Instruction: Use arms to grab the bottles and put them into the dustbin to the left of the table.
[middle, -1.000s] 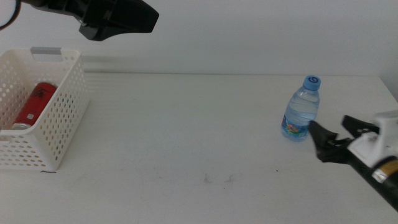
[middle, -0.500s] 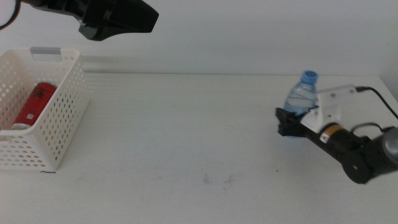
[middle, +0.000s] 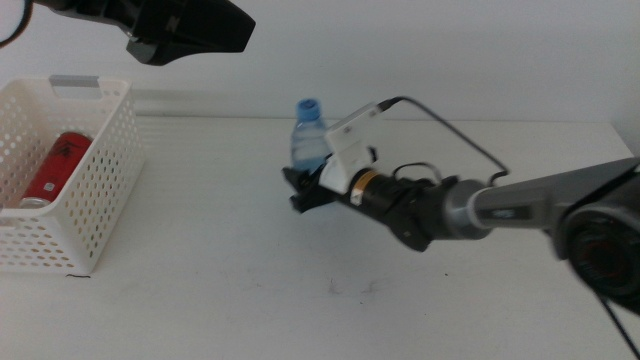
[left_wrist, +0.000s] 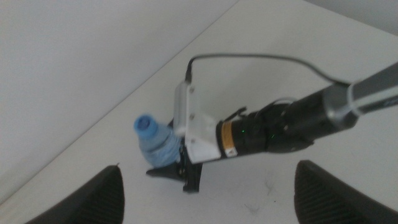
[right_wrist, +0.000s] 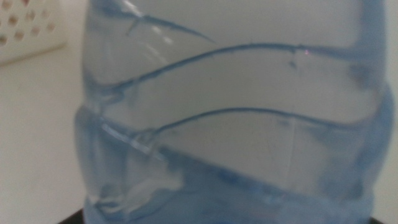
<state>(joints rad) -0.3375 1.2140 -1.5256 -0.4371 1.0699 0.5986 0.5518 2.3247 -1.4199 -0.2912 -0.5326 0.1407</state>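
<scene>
Jaws of the right gripper (middle: 303, 192) clamp the water bottle (middle: 309, 135) mid-tabletop (middle: 250, 240); left gripper (middle: 190, 30) hovers, jaws apart.

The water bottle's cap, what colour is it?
Blue. The water bottle has a blue cap, clearest in the left wrist view.

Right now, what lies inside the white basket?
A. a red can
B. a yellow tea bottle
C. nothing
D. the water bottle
A: the red can lies in the basket, while the right gripper holds the water bottle over mid-table and the left gripper waits above.
</scene>
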